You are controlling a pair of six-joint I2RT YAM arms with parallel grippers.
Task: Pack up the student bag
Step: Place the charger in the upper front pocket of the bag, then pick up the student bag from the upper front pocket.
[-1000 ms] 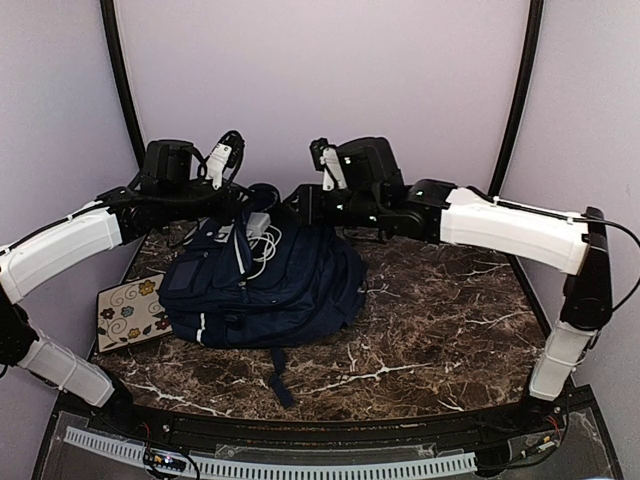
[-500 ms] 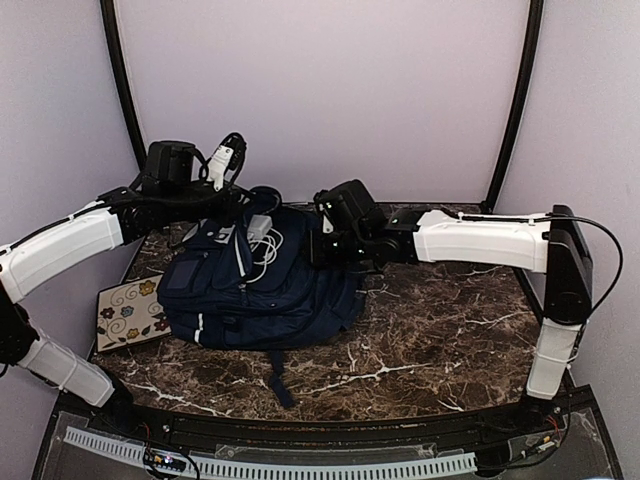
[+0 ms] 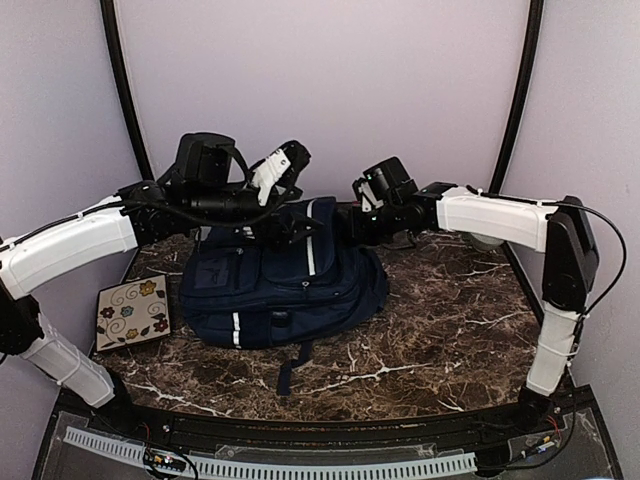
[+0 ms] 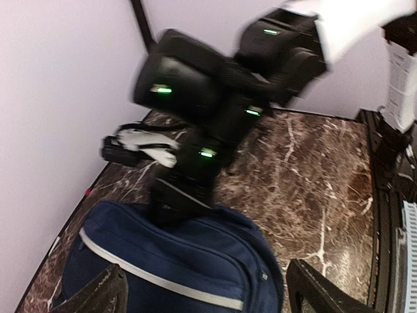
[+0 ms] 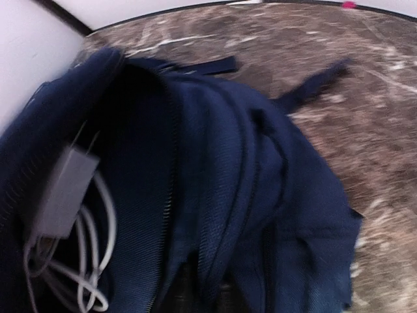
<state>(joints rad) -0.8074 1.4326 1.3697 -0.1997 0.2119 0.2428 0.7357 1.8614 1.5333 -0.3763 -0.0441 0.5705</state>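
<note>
The student bag (image 3: 285, 280) lies in the middle of the marble table, navy with white stripes. My left gripper (image 3: 288, 222) hovers over its top end, jaws wide open. In the left wrist view the bag (image 4: 182, 261) lies between and below its open fingers (image 4: 98, 293), untouched by them. My right gripper (image 3: 340, 222) is shut on a fold of fabric at the bag's top edge. In the right wrist view, that fold (image 5: 221, 215) runs between my fingers. The open compartment holds a white charger with a coiled cable (image 5: 62, 192).
A floral-patterned square booklet (image 3: 132, 310) lies on the table left of the bag. A black strap (image 3: 292, 368) trails from the bag toward the front edge. Curved walls close in behind and beside the table.
My left gripper opened and swung right over the bag's top. The right gripper closed on the bag's top edge. The bag shifted right, and the charger no longer shows from above.
</note>
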